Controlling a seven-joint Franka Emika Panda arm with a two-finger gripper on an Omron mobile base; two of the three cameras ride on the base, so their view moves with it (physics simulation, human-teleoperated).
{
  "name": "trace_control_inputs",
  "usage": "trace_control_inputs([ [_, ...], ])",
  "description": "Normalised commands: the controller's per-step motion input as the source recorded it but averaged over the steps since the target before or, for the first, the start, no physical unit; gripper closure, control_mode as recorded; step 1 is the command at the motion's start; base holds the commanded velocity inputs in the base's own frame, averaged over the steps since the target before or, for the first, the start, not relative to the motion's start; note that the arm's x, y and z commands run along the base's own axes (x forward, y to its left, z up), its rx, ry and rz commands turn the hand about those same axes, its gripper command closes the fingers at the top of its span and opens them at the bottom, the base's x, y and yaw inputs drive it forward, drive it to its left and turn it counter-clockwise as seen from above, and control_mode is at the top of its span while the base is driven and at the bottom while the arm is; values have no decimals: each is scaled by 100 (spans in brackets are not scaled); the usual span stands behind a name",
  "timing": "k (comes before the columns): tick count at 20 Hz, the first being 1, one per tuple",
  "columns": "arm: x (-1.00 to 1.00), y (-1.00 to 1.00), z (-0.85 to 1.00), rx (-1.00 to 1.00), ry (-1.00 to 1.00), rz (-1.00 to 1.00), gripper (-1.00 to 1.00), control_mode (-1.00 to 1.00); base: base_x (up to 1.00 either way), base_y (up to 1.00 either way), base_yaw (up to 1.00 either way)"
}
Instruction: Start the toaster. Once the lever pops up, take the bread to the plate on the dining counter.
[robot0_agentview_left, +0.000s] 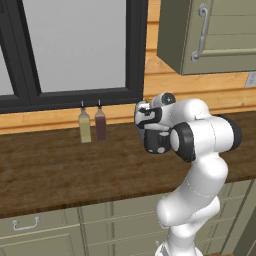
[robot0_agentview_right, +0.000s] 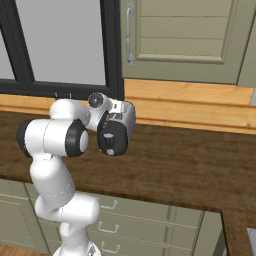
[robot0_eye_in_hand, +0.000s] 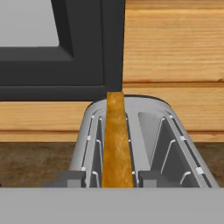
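Golden-brown bread (robot0_eye_in_hand: 117, 144); silver-grey toaster (robot0_eye_in_hand: 153, 131); dark wood-grain worktop (robot0_agentview_left: 50, 170).

Even flat rendered light, soft shading — no glare; slightly coarse, mildly blurred edges

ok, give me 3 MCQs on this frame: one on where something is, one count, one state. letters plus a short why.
1. Which toaster slot, as the hand view shows it, holds the bread?
A. left slot
B. right slot
C. neither

2. How many slim bottles stand on the worktop under the window?
A. one
B. two
C. four

3. How does the bread sit?
A. flat on the worktop
B. on edge in the slot, top sticking out
C. lying across both slots

Key:
1 A: the bread fills the left slot of the toaster; the right one is bare.
2 B: a pale bottle and a dark red bottle stand side by side.
3 B: its edge rises above the toaster's rim.
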Motion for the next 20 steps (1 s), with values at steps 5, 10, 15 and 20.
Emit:
trace_control_inputs([
  [5, 0, 0, 0, 0, 0, 0, 100, -100, 0, 0, 0],
  [10, 0, 0, 0, 0, 0, 0, 100, -100, 0, 0, 0],
  [15, 0, 0, 0, 0, 0, 0, 100, -100, 0, 0, 0],
  [20, 0, 0, 0, 0, 0, 0, 100, -100, 0, 0, 0],
])
